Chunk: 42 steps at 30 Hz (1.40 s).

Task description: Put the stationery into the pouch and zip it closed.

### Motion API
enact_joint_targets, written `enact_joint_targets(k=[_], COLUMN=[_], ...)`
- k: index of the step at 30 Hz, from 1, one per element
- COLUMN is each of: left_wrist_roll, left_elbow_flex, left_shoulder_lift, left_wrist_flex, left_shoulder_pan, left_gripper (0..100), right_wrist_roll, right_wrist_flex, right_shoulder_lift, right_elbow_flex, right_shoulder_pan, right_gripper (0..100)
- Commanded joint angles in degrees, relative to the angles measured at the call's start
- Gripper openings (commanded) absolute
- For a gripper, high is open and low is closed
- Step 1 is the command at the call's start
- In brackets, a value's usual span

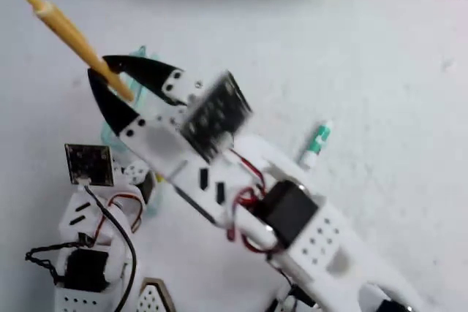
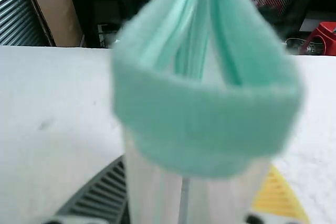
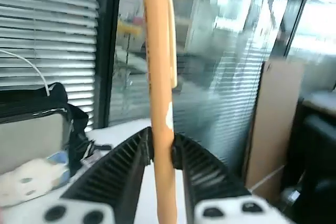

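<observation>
The orange pen (image 1: 73, 34) is up off the table, pinched near its lower end by the right claw (image 1: 99, 67). From the wrist camera you can see the ribbed fingers (image 3: 126, 166) pressed against both sides of the pen (image 3: 160, 103). Its long axis runs diagonally, with the top end aimed at the table's far left corner and the short end pointing down and back toward the mint pouch (image 1: 110, 137), which sits right under that claw.

The left claw (image 2: 181, 211) looks clamped on the pouch (image 2: 205, 124), propping it upright with the zipper end on top (I can't tell how wide the mouth gapes). My guess is the pen needs tipping more upright to line up with that opening.

A green-and-white stick (image 1: 316, 144) lies on the table (image 1: 380, 49) well apart, nearer the right arm.
</observation>
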Motion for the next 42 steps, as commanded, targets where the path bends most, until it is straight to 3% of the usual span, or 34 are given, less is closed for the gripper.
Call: enact_joint_targets(k=[1,16,22,28,32,37,42], left_wrist_roll=[-0.7,-0.7,-0.6,-0.5,-0.5,-0.5,-0.5], left_elbow_flex=[-0.4,-0.4,-0.4,-0.4,-0.4,-0.4,-0.4], left_shoulder_lift=[-0.5,-0.5,-0.5,-0.5,-0.5,-0.5,-0.5], left_wrist_flex=[0.0,-0.3,-0.4,-0.4,-0.4,-0.3,-0.2], left_shoulder_pan=[0.9,0.8,0.8,0.8,0.8,0.8,0.6], left_gripper=[27,27,27,27,27,27,27], right_wrist_roll=[-4.8,-5.0,-4.9,-4.8,-4.7,2.1,5.7], right_wrist_flex=[-1.2,-0.7,5.1,7.4,9.3,9.6,14.5], right_shoulder_lift=[2.2,3.4,0.7,-4.6,-6.5,-8.3,-10.9], right_elbow_flex=[-0.4,8.6,8.5,8.6,8.6,8.4,8.4], right_shoulder_pan=[-0.6,1.0,1.0,2.6,2.6,2.8,8.6], right_gripper=[1.7,1.7,2.3,20.0,20.5,20.1,20.1])
